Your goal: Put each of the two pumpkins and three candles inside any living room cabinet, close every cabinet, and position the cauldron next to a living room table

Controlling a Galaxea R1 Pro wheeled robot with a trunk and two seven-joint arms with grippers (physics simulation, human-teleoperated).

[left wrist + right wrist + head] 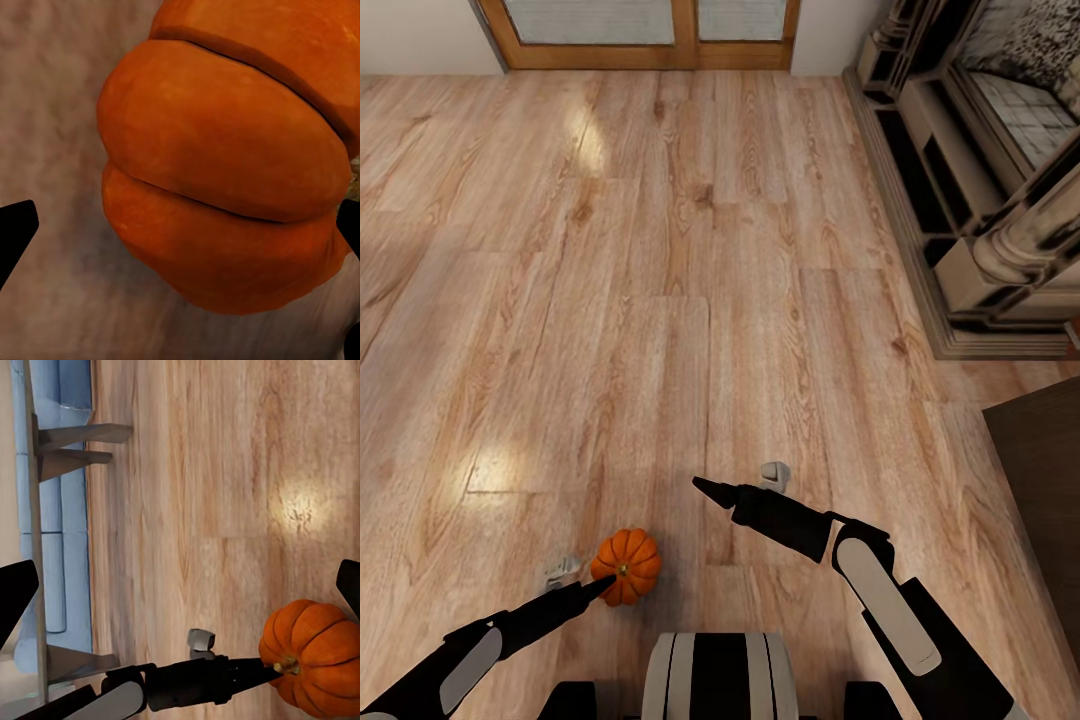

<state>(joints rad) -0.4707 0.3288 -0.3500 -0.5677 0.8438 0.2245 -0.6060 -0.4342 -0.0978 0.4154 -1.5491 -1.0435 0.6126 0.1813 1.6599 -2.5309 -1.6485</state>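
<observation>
One pumpkin sits on the wooden floor close in front of the robot's base, well away from the floor's far edge under the wood-framed door. Going from the left: the left gripper reaches it first, its tips over the pumpkin's top, one by the stem. In the left wrist view the orange ribs bulge between two dark fingertips standing wide apart at either side, so the jaws are spread and bracket the fruit without yet pinching it. A small grey candle lies just beside the pumpkin, behind that arm. Further right, another candle stands near the right gripper, whose jaws also look parted in its wrist view, holding nothing. The fireplace surround fills the right edge. Judging by this, the left arm is the nearer one; the pumpkin lies straight ahead of its jaws, round, so no axis matters.
</observation>
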